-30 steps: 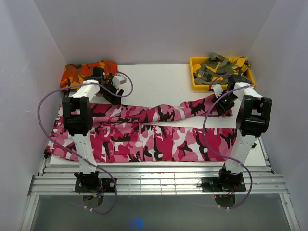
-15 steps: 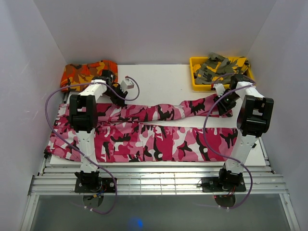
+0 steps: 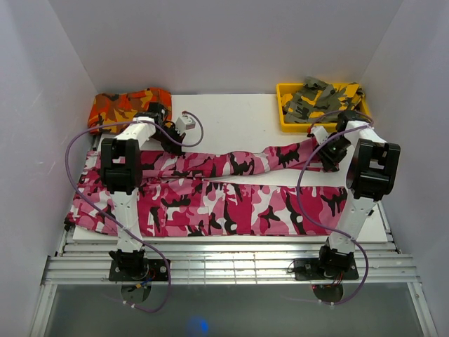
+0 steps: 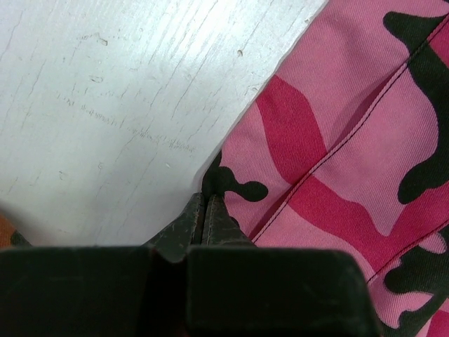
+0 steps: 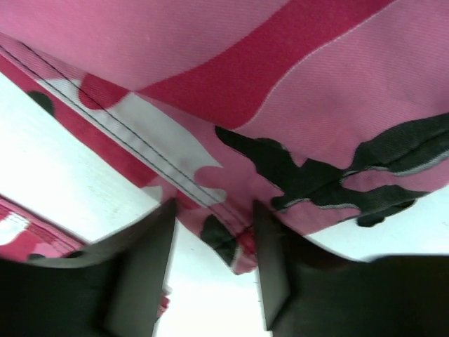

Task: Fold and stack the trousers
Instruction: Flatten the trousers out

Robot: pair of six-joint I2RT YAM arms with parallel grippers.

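Observation:
The pink, magenta, white and black camouflage trousers [image 3: 224, 200] lie spread across the white board, waist at the left and legs reaching right. My left gripper [image 3: 170, 144] is at the far edge of the upper leg. In the left wrist view its fingers [image 4: 205, 200] are pressed together, pinching the edge of the trousers [image 4: 337, 140] at a black blotch. My right gripper [image 3: 324, 158] sits at the end of the upper leg. It is open in the right wrist view [image 5: 214, 217], with the hem corner of the trousers [image 5: 280, 84] hanging between the fingers.
Folded orange-red camouflage trousers [image 3: 123, 105] lie at the back left corner. A yellow bin [image 3: 284, 105] at the back right holds olive-grey camouflage garments [image 3: 319, 98]. White walls close in the board [image 3: 231, 119] on three sides.
My left gripper went from open to shut at the upper leg's far edge after shifting slightly right. The right gripper's jaws stayed as far open and it edged right.

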